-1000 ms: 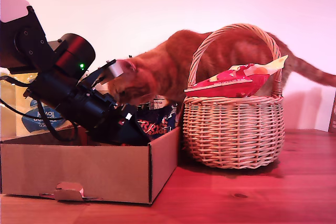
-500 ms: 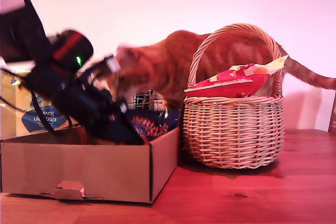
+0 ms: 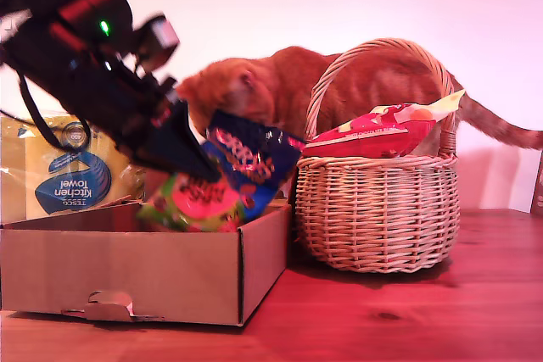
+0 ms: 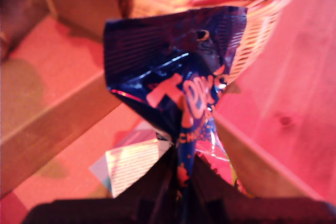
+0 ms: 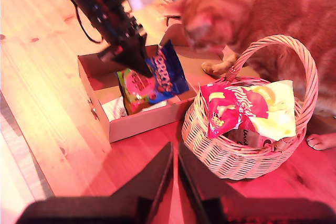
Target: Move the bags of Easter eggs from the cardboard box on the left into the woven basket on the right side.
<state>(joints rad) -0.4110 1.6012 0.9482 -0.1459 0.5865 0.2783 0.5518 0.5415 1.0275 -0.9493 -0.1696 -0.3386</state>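
My first gripper is shut on the top edge of a dark blue bag of Easter eggs, held above the cardboard box near its wall on the basket side. The lower part of the same bag is green and pink. A red and yellow bag lies across the woven basket. My second gripper hovers high over the table in front of box and basket, shut on nothing.
An orange cat stands behind the box and basket, its head close to the held bag. A yellow kitchen-towel pack stands behind the box. A pale packet lies on the box floor.
My first gripper has risen out of the box, lifting the dark blue bag with it. The cat's head has lifted and drawn back.
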